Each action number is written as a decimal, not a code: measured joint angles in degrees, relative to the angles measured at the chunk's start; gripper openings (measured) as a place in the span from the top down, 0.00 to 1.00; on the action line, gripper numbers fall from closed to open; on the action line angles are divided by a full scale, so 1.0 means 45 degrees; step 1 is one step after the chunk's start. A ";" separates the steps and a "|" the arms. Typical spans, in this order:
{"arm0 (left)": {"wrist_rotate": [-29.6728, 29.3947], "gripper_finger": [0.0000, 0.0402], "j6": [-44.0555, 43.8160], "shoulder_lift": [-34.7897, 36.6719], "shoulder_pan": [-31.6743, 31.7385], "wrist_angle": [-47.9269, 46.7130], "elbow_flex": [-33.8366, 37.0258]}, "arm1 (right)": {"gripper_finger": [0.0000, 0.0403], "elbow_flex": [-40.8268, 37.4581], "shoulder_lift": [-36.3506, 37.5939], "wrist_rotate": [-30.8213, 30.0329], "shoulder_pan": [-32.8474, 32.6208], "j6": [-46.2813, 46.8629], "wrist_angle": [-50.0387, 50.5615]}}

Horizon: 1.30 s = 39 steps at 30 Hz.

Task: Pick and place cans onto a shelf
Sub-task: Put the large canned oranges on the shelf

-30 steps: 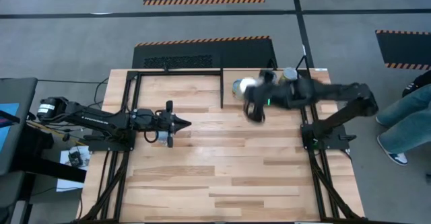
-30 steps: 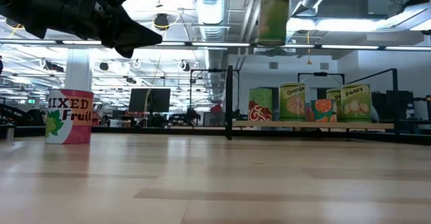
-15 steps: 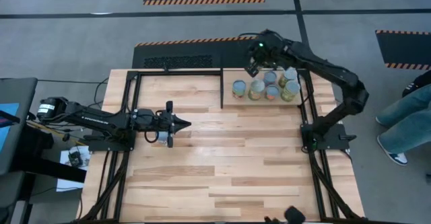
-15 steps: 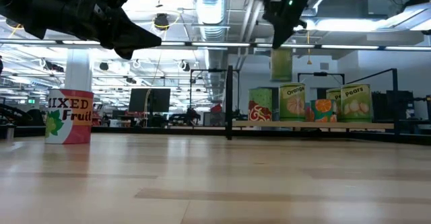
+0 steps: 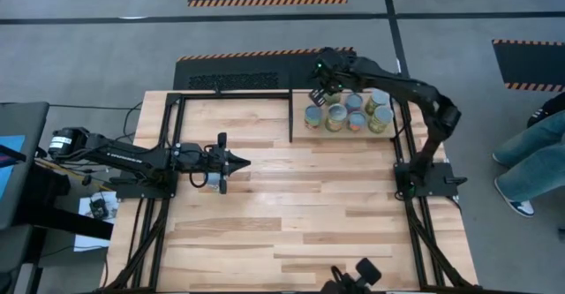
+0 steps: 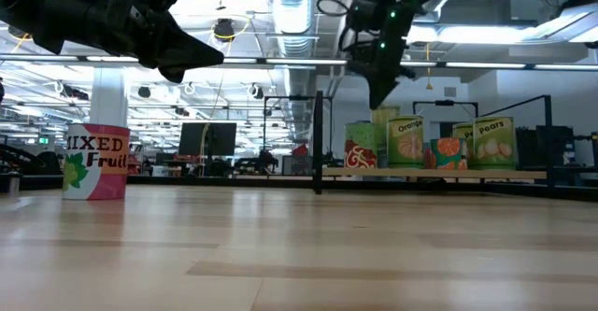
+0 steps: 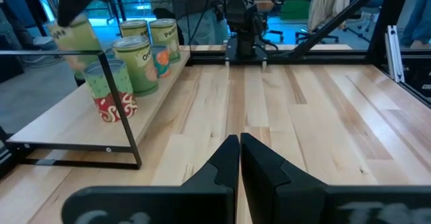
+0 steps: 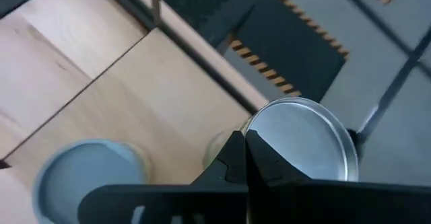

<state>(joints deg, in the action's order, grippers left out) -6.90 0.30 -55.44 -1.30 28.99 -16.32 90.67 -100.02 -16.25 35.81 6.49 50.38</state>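
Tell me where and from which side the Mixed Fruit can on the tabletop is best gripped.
Probably by the curved side wall of the Mixed Fruit can, about mid-height, with the jaws on opposite sides. It stands upright on the tabletop, and the low view shows nothing touching it, so a level approach from the open table side should fit. The left gripper is shut and would have to open first.

Cans (image 5: 346, 116) crowd the shelf (image 7: 74, 126) on the table (image 5: 291, 214).
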 joint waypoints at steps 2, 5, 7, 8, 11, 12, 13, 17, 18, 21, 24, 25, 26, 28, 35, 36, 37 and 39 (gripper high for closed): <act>0.0000 0.98 -0.0005 0.0000 0.0000 -0.0004 0.0000 | 0.99 -0.0010 -0.0234 0.0175 0.0001 0.0143 0.0076; 0.0000 0.98 -0.0010 0.0000 0.0000 -0.0002 0.0000 | 0.99 -0.0010 -0.0356 0.0334 -0.0009 0.0241 0.0017; 0.0000 0.98 -0.0010 0.0000 0.0000 -0.0001 0.0000 | 0.99 -0.0010 -0.0356 0.0350 -0.0004 0.0300 0.0120; 0.0000 0.98 -0.0010 0.0000 0.0000 -0.0005 0.0000 | 0.99 -0.0010 -0.0356 0.0350 -0.0004 0.0410 0.0108; 0.0000 0.98 -0.0015 0.0000 0.0000 -0.0003 0.0000 | 1.00 -0.0005 -0.0356 0.0346 -0.0003 0.0793 0.0110; 0.0000 0.98 -0.0019 0.0000 0.0000 -0.0005 0.0000 | 1.00 -0.0005 -0.0356 0.0351 0.0016 0.0901 0.0120; 0.0000 0.98 -0.0019 0.0000 0.0000 -0.0001 0.0000 | 0.99 -0.0005 -0.0356 0.0370 0.0049 0.0983 0.0139; 0.0000 0.98 -0.0103 0.0000 0.0000 0.0000 0.0000 | 0.99 0.0017 -0.0495 0.0343 0.0075 0.1142 0.0132; 0.0000 0.98 -0.0121 0.0000 0.0000 0.0000 0.0000 | 0.99 0.0018 -0.0554 0.0344 0.0071 0.1192 0.0105; 0.0003 0.98 -0.0123 0.0000 0.0000 -0.0003 0.0000 | 0.99 -0.0005 -0.0545 0.0345 0.0166 0.1250 0.0310; 0.0002 0.98 -0.0121 0.0000 0.0000 0.0005 0.0000 | 0.98 0.0015 -0.0545 0.0340 0.0185 0.1265 0.0263; 0.0000 0.98 -0.0121 0.0000 0.0000 0.0000 0.0000 | 0.98 0.0010 -0.0545 0.0333 0.0190 0.1265 0.0276; 0.0005 0.98 -0.0121 0.0000 0.0000 0.0000 0.0000 | 0.98 0.0010 -0.0545 0.0319 0.0195 0.1265 0.0250; 0.0000 0.98 -0.0121 0.0000 0.0000 0.0005 0.0000 | 0.98 0.0010 -0.0545 0.0317 0.0185 0.1265 0.0295; 0.0000 0.98 -0.0121 0.0000 0.0000 0.0005 0.0000 | 0.98 0.0010 -0.0545 0.0324 0.0234 0.1306 0.0306; 0.0000 0.98 -0.0121 0.0000 0.0000 0.0005 0.0000 | 0.98 0.0010 -0.0545 0.0322 0.0234 0.1348 0.0321; 0.0002 0.98 -0.0121 0.0000 0.0000 0.0005 0.0000 | 0.98 0.0010 -0.0545 0.0342 0.0229 0.1403 0.0349; 0.0002 0.98 -0.0121 0.0000 0.0000 0.0005 0.0000 | 0.98 0.0010 -0.0545 0.0410 0.0225 0.1463 0.0355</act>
<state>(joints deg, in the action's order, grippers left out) -6.88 -0.25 -55.44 -1.30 29.02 -16.32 90.72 -102.48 -14.41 36.82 13.08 51.97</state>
